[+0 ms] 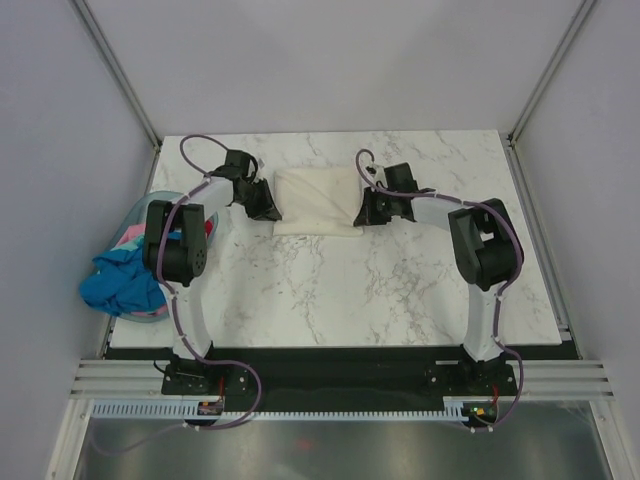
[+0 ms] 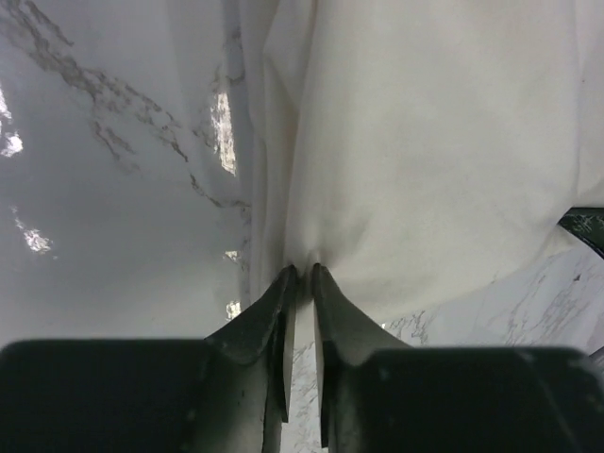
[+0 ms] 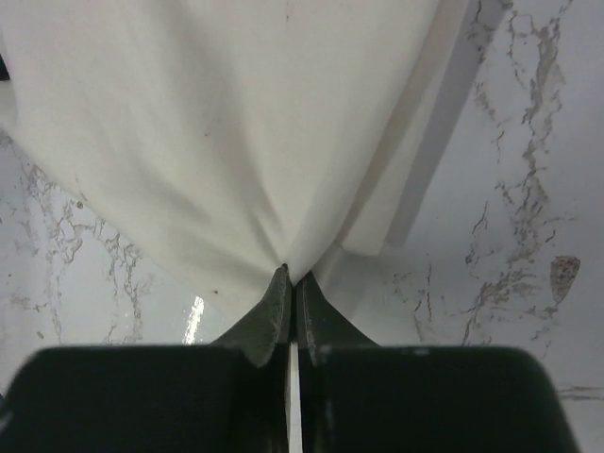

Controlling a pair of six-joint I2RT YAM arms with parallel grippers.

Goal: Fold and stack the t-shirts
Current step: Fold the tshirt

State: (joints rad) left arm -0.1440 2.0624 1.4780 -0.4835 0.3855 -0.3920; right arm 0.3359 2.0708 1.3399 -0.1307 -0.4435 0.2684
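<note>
A cream-white t-shirt [image 1: 316, 200] lies folded into a small rectangle at the back middle of the marble table. My left gripper [image 1: 268, 208] is shut on its left edge; in the left wrist view the cloth [image 2: 425, 142] is pinched at the gripper [image 2: 302, 272]. My right gripper [image 1: 364, 212] is shut on its right edge; in the right wrist view the cloth [image 3: 217, 123] gathers into the gripper [image 3: 291, 274]. Bright blue [image 1: 112, 285], pink and teal t-shirts lie bunched at the table's left edge.
A pale blue plastic basket [image 1: 135, 212] holds the coloured shirts, overhanging the left edge of the table [image 1: 350, 290]. Grey walls enclose the table at the back and sides. A black strip with both arm bases runs along the near edge.
</note>
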